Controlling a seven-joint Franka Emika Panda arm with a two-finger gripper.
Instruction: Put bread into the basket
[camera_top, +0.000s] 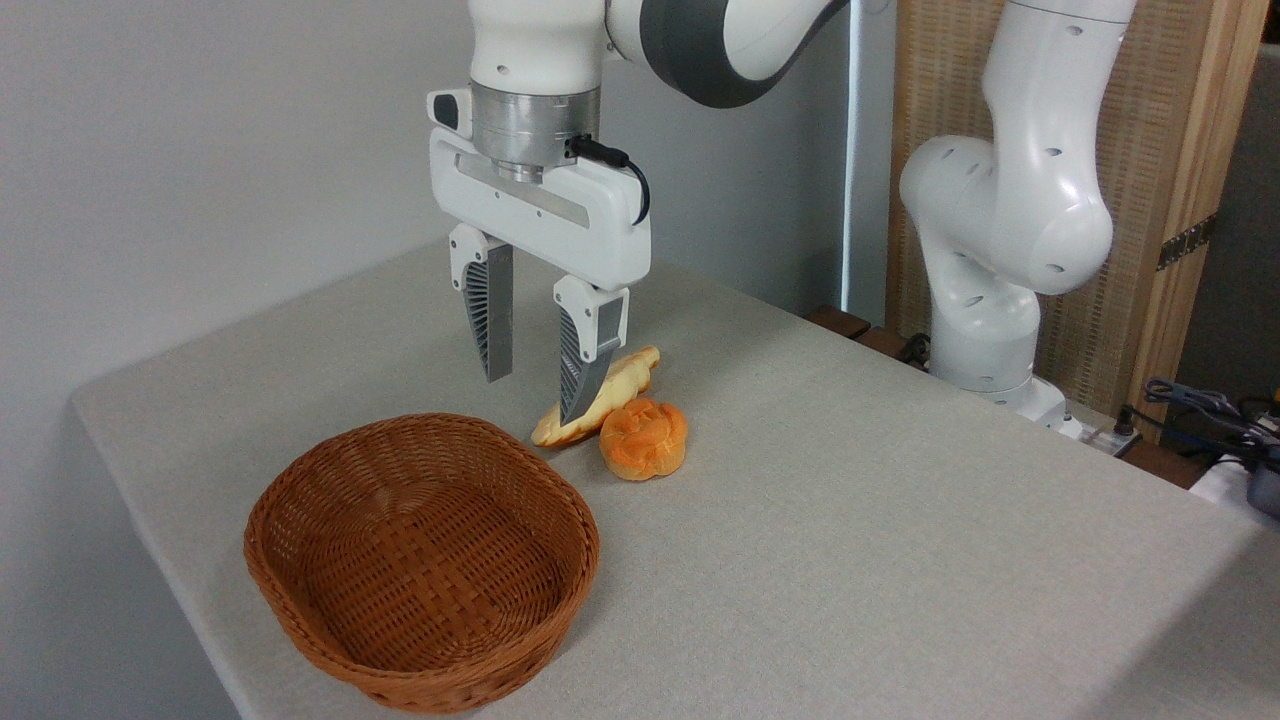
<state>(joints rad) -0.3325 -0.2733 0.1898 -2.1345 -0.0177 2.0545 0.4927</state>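
The bread (618, 385), a pale elongated loaf, lies on the grey table behind the basket. The brown wicker basket (300, 590) sits empty at the front left. My gripper (535, 395) hangs open above the table, just over the basket's far rim. Its right finger (585, 360) stands in front of the loaf's left half and hides part of it; whether it touches the loaf I cannot tell. Nothing is held between the fingers.
A round orange knotted bun (644, 438) rests against the loaf's near side. The arm's white base (985, 330) stands at the table's far right edge, with cables (1200, 405) beyond it. A wall runs behind the table on the left.
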